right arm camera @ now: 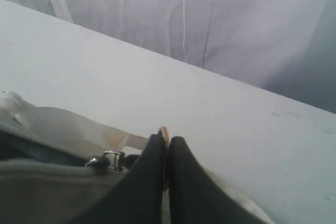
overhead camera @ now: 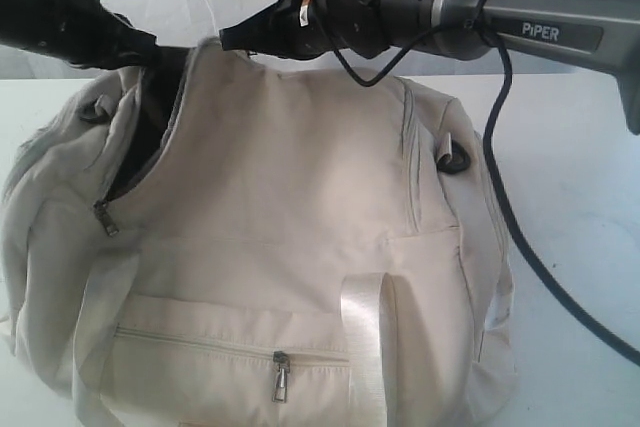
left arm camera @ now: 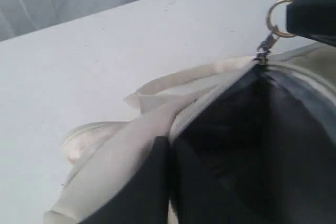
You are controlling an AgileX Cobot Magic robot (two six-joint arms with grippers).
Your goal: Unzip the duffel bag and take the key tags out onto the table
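Note:
The cream duffel bag fills the exterior view, its top zipper parted at the left and dark lining showing inside. My left gripper is shut on the cream edge of the opening. My right gripper reaches across the top and is shut on the gold ring of the zipper pull, whose rim pokes out between its fingertips. The slider sits just beside them. The key tags are hidden. The white table lies under and around the bag.
A second zipper pull hangs at the left end of the opening, and the front pocket's pull is closed. A black cable droops from the right arm down the bag's right side. A pale webbing handle lies behind the bag. White curtain backs the table.

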